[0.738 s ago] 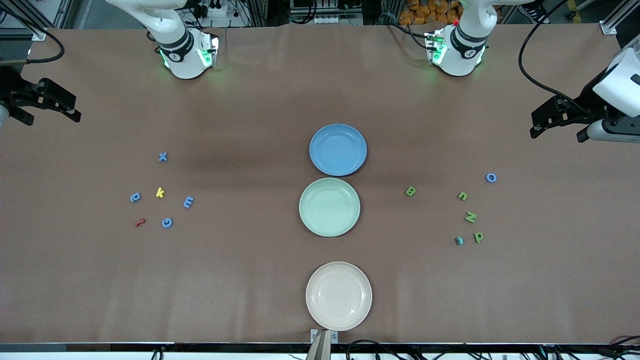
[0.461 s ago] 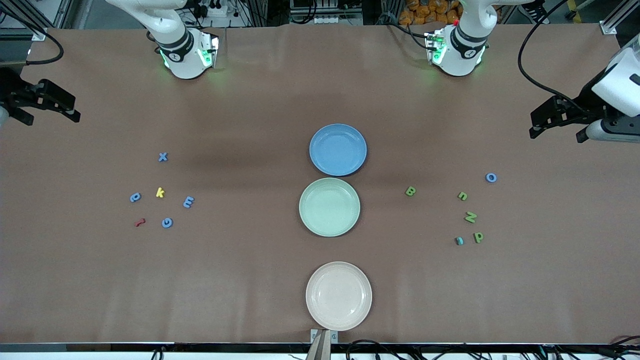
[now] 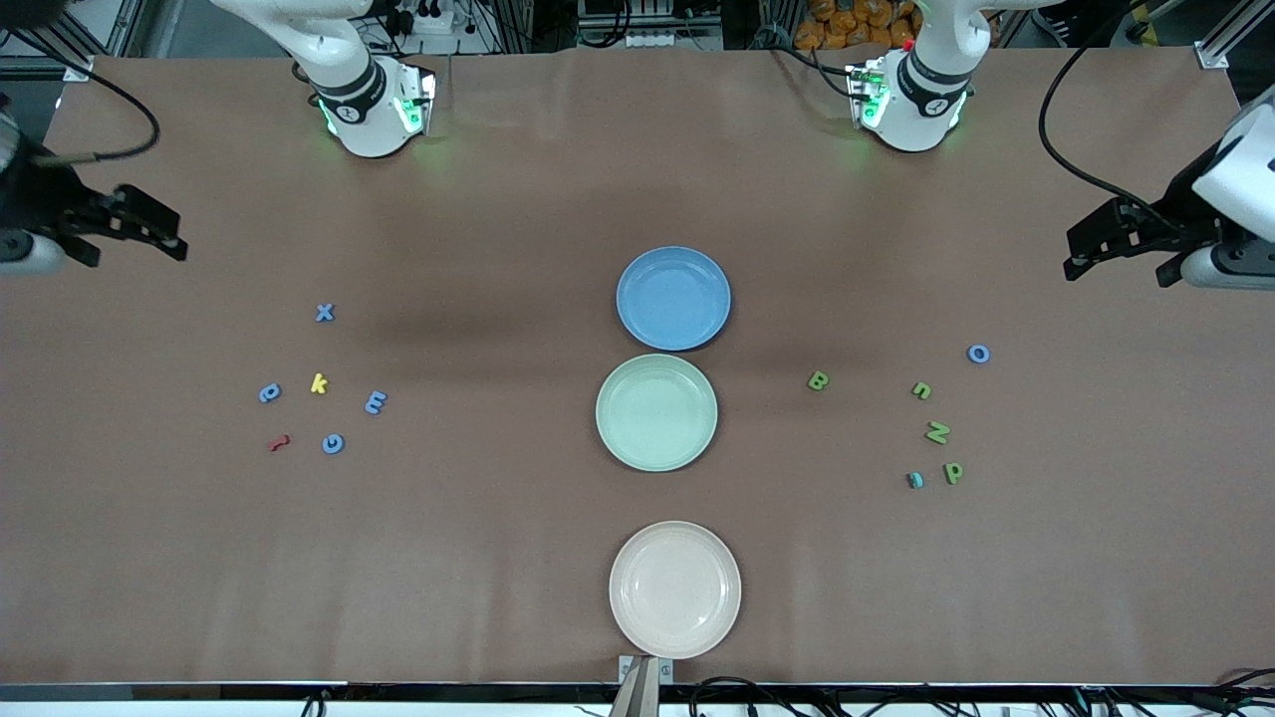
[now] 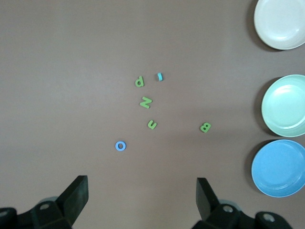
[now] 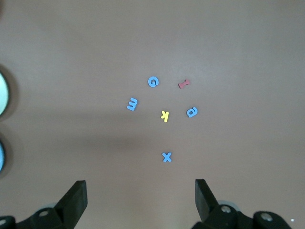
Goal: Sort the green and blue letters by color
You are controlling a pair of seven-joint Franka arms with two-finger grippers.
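Cream-coloured, the nearest plate (image 3: 674, 589) is set closest to the front camera, with the green plate (image 3: 656, 411) and then the blue plate (image 3: 673, 298) lined up farther back. Toward the left arm's end of the table, the green letters (image 3: 937, 432) are scattered, with a blue O (image 3: 978, 354) farther off. Toward the right arm's end, the blue letters (image 3: 375, 401) are spread around a yellow k (image 3: 319, 383) and a red letter (image 3: 279, 442). The left gripper (image 3: 1116, 251) and right gripper (image 3: 125, 234) are held wide open and empty above bare table at their own ends.

Robotics lab; paper-covered table (image 3: 498, 199), alu framing, cables, power strips at rear.
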